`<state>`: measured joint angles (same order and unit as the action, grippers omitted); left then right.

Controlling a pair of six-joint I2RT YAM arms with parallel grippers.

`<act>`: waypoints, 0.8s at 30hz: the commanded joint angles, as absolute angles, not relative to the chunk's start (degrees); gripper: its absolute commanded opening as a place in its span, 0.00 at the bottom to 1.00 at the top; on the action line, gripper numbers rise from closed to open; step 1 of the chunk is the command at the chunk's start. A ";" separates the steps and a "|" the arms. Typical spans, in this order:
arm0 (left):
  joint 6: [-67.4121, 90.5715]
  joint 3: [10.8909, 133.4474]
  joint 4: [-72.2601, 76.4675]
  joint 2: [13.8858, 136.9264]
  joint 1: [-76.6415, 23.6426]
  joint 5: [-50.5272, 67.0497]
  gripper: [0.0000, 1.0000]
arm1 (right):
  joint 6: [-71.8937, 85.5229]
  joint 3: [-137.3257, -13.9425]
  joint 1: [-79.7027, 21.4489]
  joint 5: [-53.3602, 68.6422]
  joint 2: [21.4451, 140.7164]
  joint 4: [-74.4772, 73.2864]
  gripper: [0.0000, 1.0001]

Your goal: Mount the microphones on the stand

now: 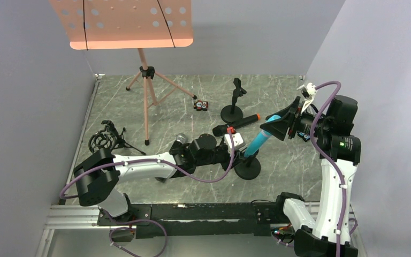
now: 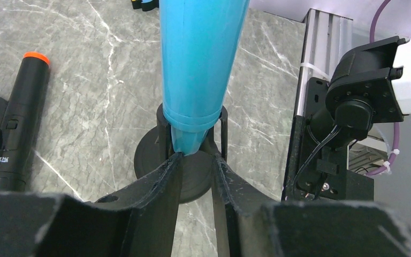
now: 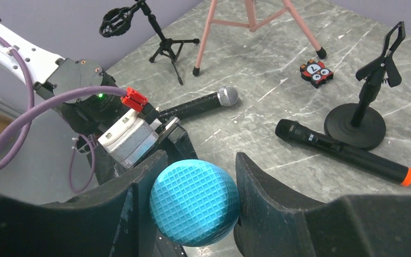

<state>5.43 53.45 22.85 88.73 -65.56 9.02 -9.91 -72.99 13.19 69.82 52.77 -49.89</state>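
Observation:
The bright blue microphone leans with its tail in the clip of a black round-base stand. In the left wrist view its tapered tail sits in the clip above the base. My left gripper is closed narrowly on the stand's stem just under the clip. My right gripper is shut on the blue mesh head, up at the right. The black mic with orange end lies on the table. The silver-headed black mic lies by my left arm.
A second black clip stand stands behind the orange-ended mic. A pink music stand, a shock-mount tripod and a small red-black block are further back. A metal rail edges the table.

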 commanded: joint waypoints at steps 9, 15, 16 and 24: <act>6.94 54.73 26.58 89.07 -66.01 11.11 0.38 | -17.70 -65.41 11.97 66.90 54.63 -56.19 0.07; 7.45 53.40 27.34 87.99 -66.01 11.11 0.42 | -19.51 -62.85 11.38 65.00 54.86 -55.83 0.07; 7.59 52.82 27.72 87.61 -66.01 11.08 0.43 | -19.51 -62.51 11.34 64.84 54.77 -55.38 0.07; 7.87 46.54 29.77 81.98 -66.01 8.66 0.49 | -20.17 -59.07 10.01 63.65 55.13 -53.57 0.07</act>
